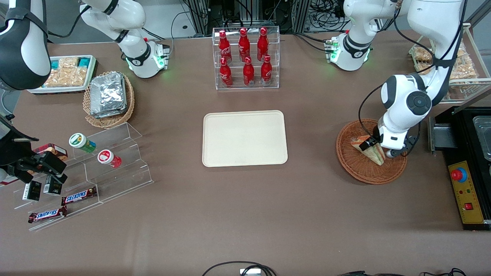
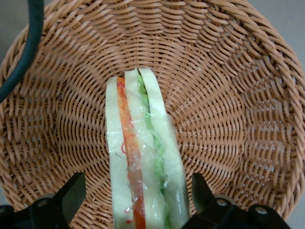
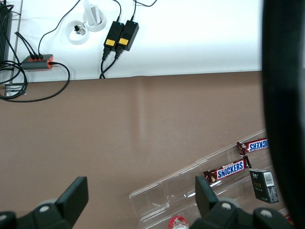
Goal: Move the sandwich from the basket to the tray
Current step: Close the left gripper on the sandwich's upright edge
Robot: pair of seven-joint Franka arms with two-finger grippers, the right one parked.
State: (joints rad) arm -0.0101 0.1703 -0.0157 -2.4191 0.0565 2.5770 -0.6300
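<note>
The gripper point(image 2: 138, 195) hangs low inside the basket point(image 2: 238, 95), its two dark fingers point(image 2: 71, 193) spread wide, one on each side of the sandwich point(image 2: 143, 167) with a gap between each pad and the wrap. Nothing is clamped. The sandwich is a long wedge standing on edge on the basket floor, sealed in crinkled clear film; its pale bread slices sandwich an orange-red strip, a white layer and ruffled green leaf. The basket around it is round and shallow, tightly woven from reddish-brown wicker in ribbed concentric rows.

In the front view, the gripper point(image 1: 374, 147) sits over the sandwich point(image 1: 374, 153) in the basket point(image 1: 356, 168), toward the working arm's end of the table. The tray point(image 1: 244, 138) lies well apart from the basket, at the table's middle: a flat, smooth, cream-beige rectangle with rounded corners and a low rim, bare on top. The table point(image 1: 245, 214) carries a matte brown cloth.
</note>
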